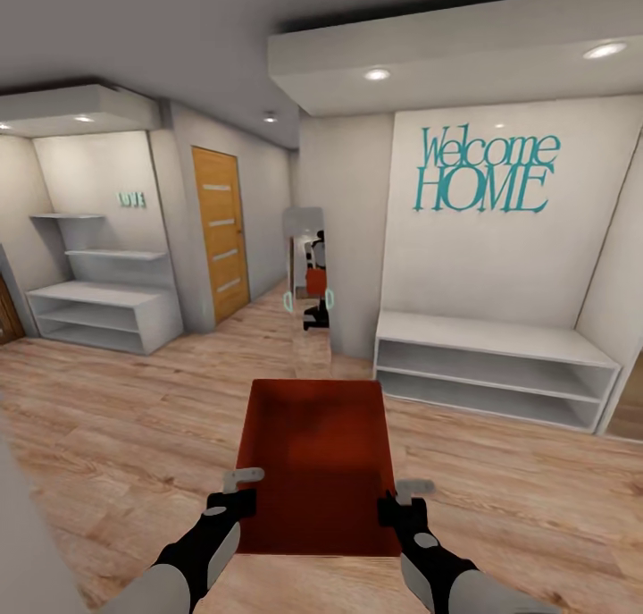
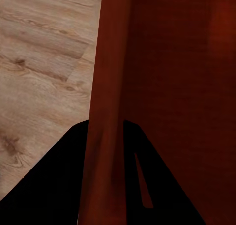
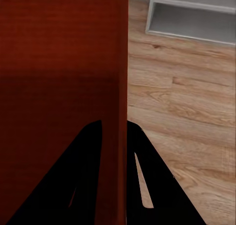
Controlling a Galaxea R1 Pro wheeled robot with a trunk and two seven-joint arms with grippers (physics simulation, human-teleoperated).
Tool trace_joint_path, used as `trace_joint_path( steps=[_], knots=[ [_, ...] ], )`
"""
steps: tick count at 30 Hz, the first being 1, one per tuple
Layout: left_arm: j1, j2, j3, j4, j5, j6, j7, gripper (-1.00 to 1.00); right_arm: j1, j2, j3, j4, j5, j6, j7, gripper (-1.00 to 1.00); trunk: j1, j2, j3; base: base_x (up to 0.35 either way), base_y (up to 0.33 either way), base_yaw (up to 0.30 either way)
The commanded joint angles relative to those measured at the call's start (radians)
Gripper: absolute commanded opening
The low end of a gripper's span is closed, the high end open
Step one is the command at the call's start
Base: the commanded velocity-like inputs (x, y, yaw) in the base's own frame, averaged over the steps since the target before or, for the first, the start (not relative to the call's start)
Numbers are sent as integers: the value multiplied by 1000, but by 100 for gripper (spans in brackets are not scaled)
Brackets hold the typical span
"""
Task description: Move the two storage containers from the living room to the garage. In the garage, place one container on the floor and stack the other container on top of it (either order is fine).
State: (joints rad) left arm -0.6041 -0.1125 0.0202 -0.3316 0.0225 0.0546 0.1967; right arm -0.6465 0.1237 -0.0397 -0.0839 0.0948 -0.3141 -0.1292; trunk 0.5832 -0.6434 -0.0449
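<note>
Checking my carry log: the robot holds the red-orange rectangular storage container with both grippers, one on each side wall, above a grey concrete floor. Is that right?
The floor is wrong. It is light wood plank floor, not grey concrete, as the head view shows. The rest holds: the red-orange rectangular storage container is held by the left gripper and right gripper, each shut on a side wall.

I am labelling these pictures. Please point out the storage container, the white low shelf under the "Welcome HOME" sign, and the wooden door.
storage container (image 1: 317,453): head view, inner floor of the box.
white low shelf (image 1: 491,337): head view, top board.
wooden door (image 1: 221,234): head view, middle of the door panel.
</note>
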Motion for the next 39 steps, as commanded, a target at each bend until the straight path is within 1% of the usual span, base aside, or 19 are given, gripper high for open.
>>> trace_joint_path(
  steps=[1, 22, 27, 39],
  knots=[
    [0, 1, 9, 1, 13, 6, 6, -100, -1, -1, -40, -4, 9, -5, -6, -100, 1, -2, -2, 321, 0, 38],
    [0, 1, 9, 0, 13, 6, 6, -100, -2, -1, -40, -4, 8, -5, -6, -100, 1, -2, -2, 321, 0, 9],
    [0, 1, 9, 0, 13, 6, 6, -100, -2, -1, -40, -4, 8, -5, -6, -100, 1, -2, -2, 321, 0, 152],
    [0, 2, 8, 0, 13, 5, 6, -100, -2, -1, -40, -4, 8, -5, -6, -100, 1, -2, -2, 321, 0, 229]
  ],
)
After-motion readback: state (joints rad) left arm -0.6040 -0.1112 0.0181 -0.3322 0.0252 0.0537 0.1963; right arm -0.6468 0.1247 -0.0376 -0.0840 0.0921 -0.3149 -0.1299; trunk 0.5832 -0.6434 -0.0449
